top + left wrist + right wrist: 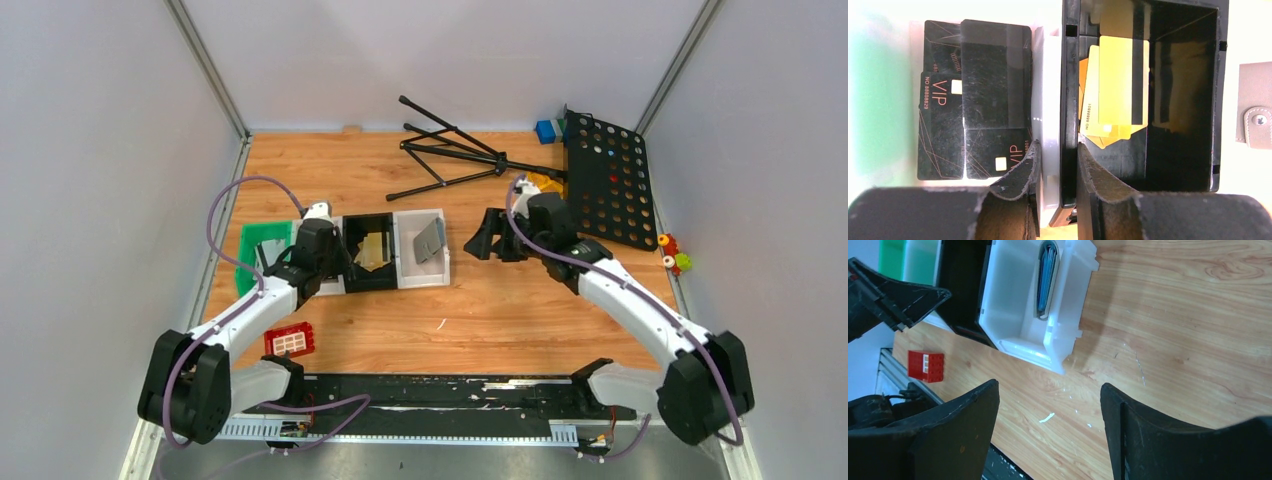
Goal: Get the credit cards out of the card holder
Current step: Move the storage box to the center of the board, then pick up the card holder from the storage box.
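Card holder (1047, 277) stands on edge in the white tray (1013, 322), just left of the open, empty right gripper (1049, 386). Left gripper (1055, 150), farther off, pinches two tray walls (1069, 125).

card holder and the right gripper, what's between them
Only the wall of the white tray and a strip of bare wooden table. The card holder sits in that tray, the right gripper beside it. The top view shows it.

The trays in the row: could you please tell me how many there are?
4: a green tray at the left end, a white tray with black cards, a black tray with gold cards, and a second white tray with the card holder at the right end.
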Controlling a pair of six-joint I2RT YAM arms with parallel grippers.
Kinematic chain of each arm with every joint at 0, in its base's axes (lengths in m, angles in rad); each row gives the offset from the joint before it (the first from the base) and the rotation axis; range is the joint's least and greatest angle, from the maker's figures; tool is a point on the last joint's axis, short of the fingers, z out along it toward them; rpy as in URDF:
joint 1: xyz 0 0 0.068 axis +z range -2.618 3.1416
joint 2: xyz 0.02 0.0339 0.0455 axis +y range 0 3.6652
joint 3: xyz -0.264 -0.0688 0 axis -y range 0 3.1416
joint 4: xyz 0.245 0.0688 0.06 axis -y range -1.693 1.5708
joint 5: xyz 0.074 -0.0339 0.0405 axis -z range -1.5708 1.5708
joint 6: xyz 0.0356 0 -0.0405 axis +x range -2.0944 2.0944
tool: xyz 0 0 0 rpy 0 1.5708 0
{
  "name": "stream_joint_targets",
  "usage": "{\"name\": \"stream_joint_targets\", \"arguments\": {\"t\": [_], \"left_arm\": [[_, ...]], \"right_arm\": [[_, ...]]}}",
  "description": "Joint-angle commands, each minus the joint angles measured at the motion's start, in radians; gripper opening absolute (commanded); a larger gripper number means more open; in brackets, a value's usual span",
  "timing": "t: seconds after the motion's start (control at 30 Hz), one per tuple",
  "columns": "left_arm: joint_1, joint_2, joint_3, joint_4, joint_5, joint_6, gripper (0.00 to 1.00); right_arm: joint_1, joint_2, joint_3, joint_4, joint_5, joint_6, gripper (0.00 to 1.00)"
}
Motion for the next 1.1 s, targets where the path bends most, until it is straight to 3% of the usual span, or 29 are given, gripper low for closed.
{"name": "stream_joint_targets", "arguments": {"t": [0.0,0.4,0.6,0.7,0.93,1.07], "left_arm": [[-0.007,-0.026,-0.017,0.243,0.084,-0.040,0.00],[-0.008,-0.012,-0.062,0.271,0.143,-0.036,0.00],[-0.008,-0.022,-0.053,0.245,0.151,-0.039,0.00],[-0.008,-0.026,-0.052,0.247,0.160,-0.041,0.00],[-0.008,-0.018,-0.049,0.245,0.161,-0.048,0.00],[-0.008,-0.017,-0.048,0.244,0.161,-0.050,0.00]], "right_arm": [[0.068,0.126,0.117,0.057,0.130,0.043,0.73],[0.161,0.467,0.351,0.035,0.188,0.032,0.64],[0.182,0.550,0.423,0.006,0.211,0.030,0.61],[0.191,0.572,0.446,0.002,0.193,0.028,0.52],[0.226,0.583,0.473,-0.013,0.226,0.005,0.44],[0.227,0.618,0.500,-0.031,0.224,0.000,0.42]]}}
